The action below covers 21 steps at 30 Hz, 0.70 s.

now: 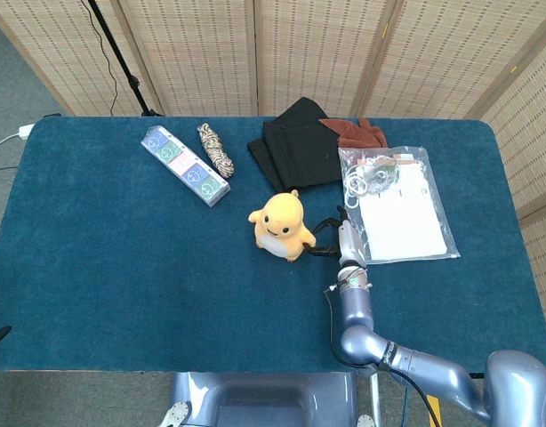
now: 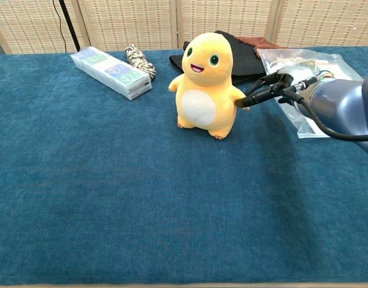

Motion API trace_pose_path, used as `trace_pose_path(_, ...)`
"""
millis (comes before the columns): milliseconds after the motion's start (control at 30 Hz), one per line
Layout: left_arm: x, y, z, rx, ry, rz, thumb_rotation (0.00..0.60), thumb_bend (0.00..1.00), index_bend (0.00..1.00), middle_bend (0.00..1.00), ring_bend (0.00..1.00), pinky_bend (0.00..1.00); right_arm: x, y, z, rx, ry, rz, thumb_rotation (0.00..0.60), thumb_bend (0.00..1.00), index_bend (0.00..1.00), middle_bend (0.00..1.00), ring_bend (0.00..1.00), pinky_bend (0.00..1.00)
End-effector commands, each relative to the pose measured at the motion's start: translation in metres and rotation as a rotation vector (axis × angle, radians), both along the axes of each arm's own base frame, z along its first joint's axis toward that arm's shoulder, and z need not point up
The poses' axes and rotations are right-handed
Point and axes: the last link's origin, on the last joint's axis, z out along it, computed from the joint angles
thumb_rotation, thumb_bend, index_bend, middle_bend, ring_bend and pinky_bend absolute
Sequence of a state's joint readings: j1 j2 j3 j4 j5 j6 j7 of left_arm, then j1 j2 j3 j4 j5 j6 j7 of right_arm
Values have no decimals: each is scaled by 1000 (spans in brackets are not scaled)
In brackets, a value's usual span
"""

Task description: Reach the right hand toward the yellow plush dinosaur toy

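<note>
The yellow plush dinosaur (image 1: 279, 225) (image 2: 206, 86) stands upright mid-table, facing the near edge, with a white belly and green eyes. My right hand (image 1: 332, 237) (image 2: 265, 91) is just to its right, black fingers spread toward the toy. Its fingertips (image 2: 243, 102) meet the dinosaur's outstretched arm. The hand holds nothing. A fingertip of the left hand shows at the head view's left edge.
Behind the toy lie black cloth (image 1: 295, 153) and brown cloth (image 1: 355, 133). A clear plastic bag with papers and cables (image 1: 394, 204) sits right of my hand. A long flat box (image 1: 184, 164) and a rope bundle (image 1: 215, 149) lie at back left. A folding screen stands behind the table.
</note>
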State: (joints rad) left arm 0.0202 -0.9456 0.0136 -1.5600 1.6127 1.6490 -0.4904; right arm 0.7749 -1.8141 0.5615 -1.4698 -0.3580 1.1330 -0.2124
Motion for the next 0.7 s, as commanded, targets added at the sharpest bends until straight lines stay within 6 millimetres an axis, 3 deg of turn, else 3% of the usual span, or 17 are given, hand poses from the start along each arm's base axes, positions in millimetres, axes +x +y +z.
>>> trace_pose_path(33,0,0,0,0,0,0,600,0,0,0,0,0,1,0,0,-1,0,-1,600,335,546,0,0,0)
trace_pose_path(267,-1,0,1,3,-3,1,600,0,0,0,0,0,3,1,-3,-3,-5,-3,600,417,582,0,0,0)
trace_pose_path(700,-1,-1,2,5,-2,-1,600,0,0,0,0,0,6,5,-3,-7,-8,13,600,445,620,0,0,0)
